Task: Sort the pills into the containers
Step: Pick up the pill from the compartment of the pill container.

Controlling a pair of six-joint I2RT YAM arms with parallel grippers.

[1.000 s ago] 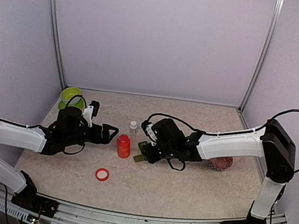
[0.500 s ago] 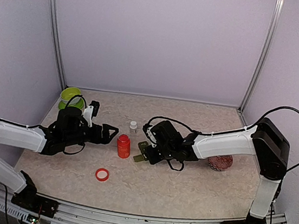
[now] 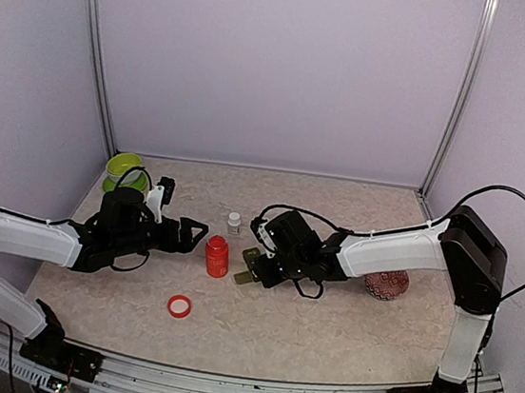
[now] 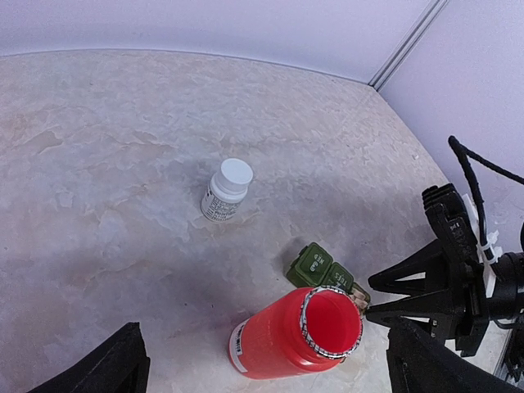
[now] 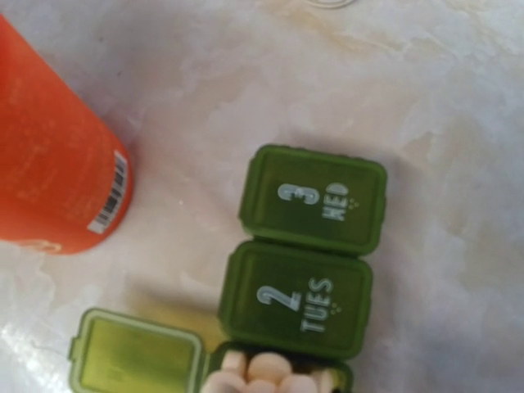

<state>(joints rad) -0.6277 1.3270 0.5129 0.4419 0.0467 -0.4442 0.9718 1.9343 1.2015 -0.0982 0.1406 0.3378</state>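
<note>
The left end effector (image 3: 198,236) gapes wide, the right end effector is partly open; close over the containers (image 5: 304,270), mid-surface (image 3: 322,333) beside the red bottle (image 4: 291,337), it could knock pills (image 5: 266,370) from the open one.

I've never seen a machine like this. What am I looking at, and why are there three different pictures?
These are two robot arms bolted to a table, each ending in a two-fingered pincer. The wide picture looks down from above; the other two come from wrist cameras. On the table stand an open red plastic bottle, a small white capped bottle, a loose red round cap, a lime-green bowl and a dark green three-compartment pill box, one end open, showing white pills. The left pincer is open and holds nothing. The right pincer is at the pill box; whether it grips is unclear.
</note>
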